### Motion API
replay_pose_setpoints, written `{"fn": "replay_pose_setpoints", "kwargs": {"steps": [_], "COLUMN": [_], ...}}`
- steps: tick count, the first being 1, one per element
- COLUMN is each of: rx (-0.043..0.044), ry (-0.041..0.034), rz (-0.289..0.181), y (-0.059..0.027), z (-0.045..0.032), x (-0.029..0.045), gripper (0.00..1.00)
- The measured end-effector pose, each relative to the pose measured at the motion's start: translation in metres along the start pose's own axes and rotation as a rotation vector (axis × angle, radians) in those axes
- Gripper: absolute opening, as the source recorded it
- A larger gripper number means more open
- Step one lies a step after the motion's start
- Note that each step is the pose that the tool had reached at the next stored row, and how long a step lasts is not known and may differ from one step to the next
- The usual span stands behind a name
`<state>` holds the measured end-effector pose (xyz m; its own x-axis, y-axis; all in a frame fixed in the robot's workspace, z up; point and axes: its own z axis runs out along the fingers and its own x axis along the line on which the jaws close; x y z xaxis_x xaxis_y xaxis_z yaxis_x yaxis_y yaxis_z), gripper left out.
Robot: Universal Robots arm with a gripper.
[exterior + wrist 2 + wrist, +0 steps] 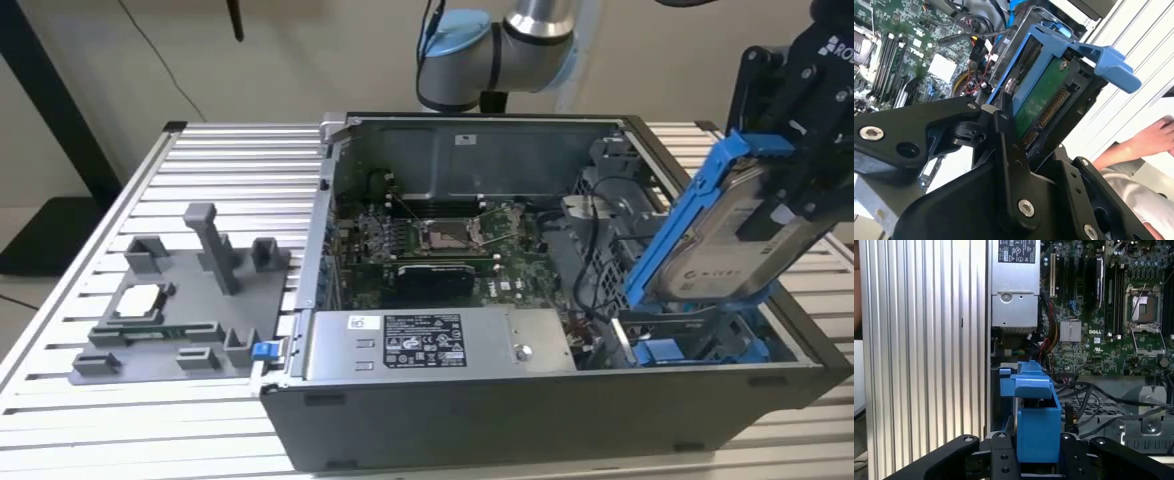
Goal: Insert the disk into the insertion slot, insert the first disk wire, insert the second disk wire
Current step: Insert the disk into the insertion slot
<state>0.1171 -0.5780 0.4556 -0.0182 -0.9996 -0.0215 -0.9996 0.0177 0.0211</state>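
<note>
In the exterior view, the disk point(727, 235) is held tilted by the gripper point(790, 200) at the exterior view's right, over the slot point(694, 350), not yet seated. In both wrist views, it is seen clamped between the jaws. No step is judged complete.

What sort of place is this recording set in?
Probably a robotics lab bench for computer assembly: an open grey metal computer case on a ribbed aluminium table, and the pincer gripping a silver hard drive in a blue plastic caddy.
</note>
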Motion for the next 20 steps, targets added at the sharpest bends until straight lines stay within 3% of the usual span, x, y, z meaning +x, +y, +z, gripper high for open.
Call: {"fn": "replay_pose_setpoints", "kwargs": {"steps": [20], "rx": [-0.0003], "ry": [-0.0142], "rz": [0.0], "y": [-0.0098], "z": [0.0239], "x": [0.0031], "gripper": [0.0]}}
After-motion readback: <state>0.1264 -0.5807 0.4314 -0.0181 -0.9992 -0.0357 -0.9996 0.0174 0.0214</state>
